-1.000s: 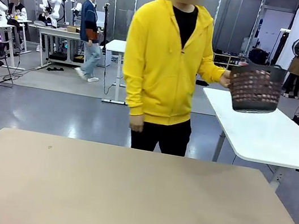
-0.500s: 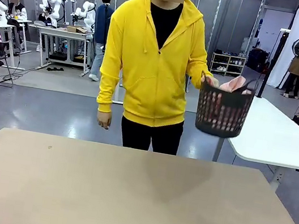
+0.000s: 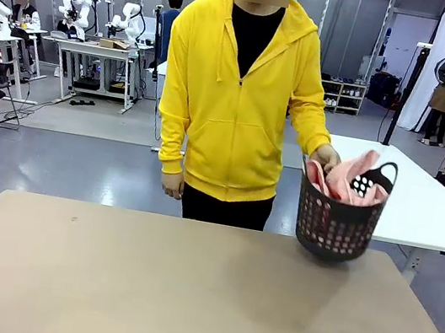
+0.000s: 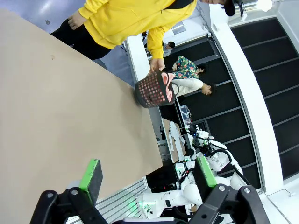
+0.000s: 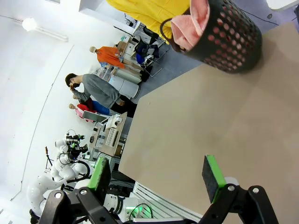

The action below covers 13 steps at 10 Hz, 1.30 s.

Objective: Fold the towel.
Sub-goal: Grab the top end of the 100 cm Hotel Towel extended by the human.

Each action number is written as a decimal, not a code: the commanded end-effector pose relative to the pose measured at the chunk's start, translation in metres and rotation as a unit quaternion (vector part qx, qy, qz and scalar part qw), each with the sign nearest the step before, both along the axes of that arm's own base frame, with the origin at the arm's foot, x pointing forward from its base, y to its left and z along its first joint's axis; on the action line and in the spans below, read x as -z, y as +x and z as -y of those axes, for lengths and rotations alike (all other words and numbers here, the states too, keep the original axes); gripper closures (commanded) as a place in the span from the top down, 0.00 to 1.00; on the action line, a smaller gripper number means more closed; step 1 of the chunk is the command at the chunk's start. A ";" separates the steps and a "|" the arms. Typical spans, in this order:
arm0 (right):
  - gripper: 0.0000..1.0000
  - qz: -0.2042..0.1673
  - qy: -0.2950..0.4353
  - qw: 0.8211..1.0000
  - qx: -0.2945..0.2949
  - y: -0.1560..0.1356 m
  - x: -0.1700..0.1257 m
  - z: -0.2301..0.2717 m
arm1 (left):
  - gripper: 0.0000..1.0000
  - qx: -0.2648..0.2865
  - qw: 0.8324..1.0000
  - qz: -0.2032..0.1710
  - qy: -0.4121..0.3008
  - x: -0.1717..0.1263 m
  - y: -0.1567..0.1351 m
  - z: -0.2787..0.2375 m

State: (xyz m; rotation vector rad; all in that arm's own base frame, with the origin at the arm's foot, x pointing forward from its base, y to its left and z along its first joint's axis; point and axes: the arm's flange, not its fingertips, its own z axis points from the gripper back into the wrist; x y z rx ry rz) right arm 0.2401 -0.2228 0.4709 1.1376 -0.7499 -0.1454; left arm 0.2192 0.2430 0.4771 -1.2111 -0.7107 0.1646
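The salmon-pink towel (image 3: 342, 177) lies bunched in a dark perforated basket (image 3: 340, 222), spilling over its rim. A person in a yellow hoodie holds the basket by its rim with one hand (image 3: 324, 157) at the far right edge of the tan table (image 3: 167, 294). In the left wrist view the basket (image 4: 150, 91) with the towel (image 4: 167, 86) is far off, and my left gripper (image 4: 148, 173) is open with nothing between its fingers. My right gripper (image 5: 157, 174) is open too, over bare tabletop, with the basket (image 5: 231, 39) and towel (image 5: 189, 21) farther ahead.
The person (image 3: 239, 92) stands at the middle of the table's far edge, the other hand hanging down. A white side table (image 3: 425, 205) stands behind the basket at the right. Other people and desks are far off in the room.
The person has swung the basket from over the white side table down and forward to the tan table's far right edge. Both grippers stay open.
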 end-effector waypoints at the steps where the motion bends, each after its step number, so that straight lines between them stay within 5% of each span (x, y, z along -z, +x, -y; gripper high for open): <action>1: 1.00 0.009 0.001 1.000 0.000 0.001 -0.001 0.002 | 1.00 0.004 1.000 0.007 -0.002 -0.002 -0.001 -0.002; 13: 1.00 0.009 0.001 1.000 0.000 0.001 -0.001 0.002 | 1.00 0.004 1.000 0.007 -0.002 -0.002 -0.001 -0.002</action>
